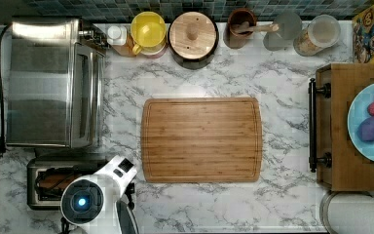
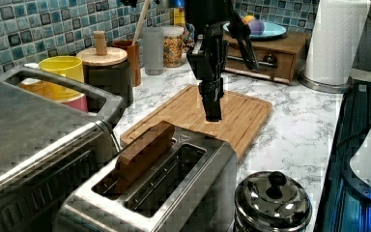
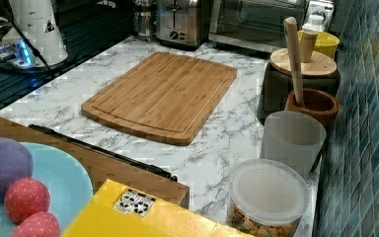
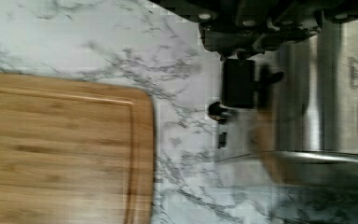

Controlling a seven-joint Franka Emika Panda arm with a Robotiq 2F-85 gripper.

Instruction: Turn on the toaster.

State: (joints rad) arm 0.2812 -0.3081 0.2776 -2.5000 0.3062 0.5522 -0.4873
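Where blue tiles back the marble counter (image 1: 282,78), pincer (image 2: 212,108) state unclear, beside toaster (image 2: 164,179).

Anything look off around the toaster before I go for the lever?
Nothing spilled or damaged. The toaster stands square beside the oven, a brown slice sitting high in one slot. The board lies straight.

I log a brushed-steel toaster (image 2: 174,193) with a brown slice in one dark slot. My arm's gripper (image 2: 211,104) is black. Counter (image 1: 282,78): white marble, grey veining. Cutting board (image 1: 202,140): honey bamboo stripes. Far wall tiles (image 2: 38,29): blue-green mosaic. Plate (image 1: 365,117): pale blue. Cup (image 1: 148,30): yellow.
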